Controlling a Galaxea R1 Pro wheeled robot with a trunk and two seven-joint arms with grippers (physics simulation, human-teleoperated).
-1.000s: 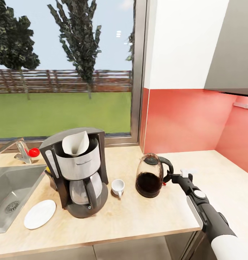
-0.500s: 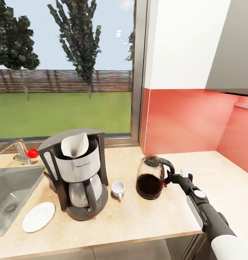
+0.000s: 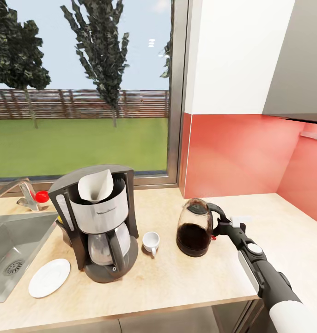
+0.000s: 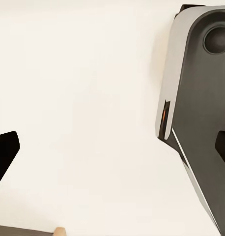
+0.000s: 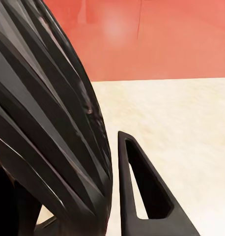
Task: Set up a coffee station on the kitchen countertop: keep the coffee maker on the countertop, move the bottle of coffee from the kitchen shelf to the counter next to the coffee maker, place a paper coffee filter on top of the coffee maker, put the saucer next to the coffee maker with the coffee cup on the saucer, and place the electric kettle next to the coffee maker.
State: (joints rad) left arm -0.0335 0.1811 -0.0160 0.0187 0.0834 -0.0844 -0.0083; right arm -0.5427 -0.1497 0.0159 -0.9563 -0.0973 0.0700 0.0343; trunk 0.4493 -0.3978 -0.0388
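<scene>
The black and silver coffee maker (image 3: 100,217) stands on the countertop (image 3: 167,277) with a white paper filter (image 3: 96,185) in its top. A white cup (image 3: 151,240) sits on the counter just right of it, and the white saucer (image 3: 49,277) lies bare at its front left. Right of the cup is the glass electric kettle (image 3: 194,231), dark liquid inside, leaning slightly. My right gripper (image 3: 220,228) is shut on its black handle; the right wrist view shows the ribbed handle (image 5: 48,123) against one finger (image 5: 142,196). My left gripper (image 4: 112,152) is open over a white surface.
A steel sink (image 3: 10,245) and faucet (image 3: 24,192) with a red knob (image 3: 42,196) lie left of the coffee maker. A small dark object (image 3: 64,226) sits behind it. The red backsplash (image 3: 232,152) closes the corner, with bare counter (image 3: 278,217) beyond the kettle.
The kettle has shifted a little to the right, away from the cup, in my right gripper's hold. The head view also moved slightly at first.
</scene>
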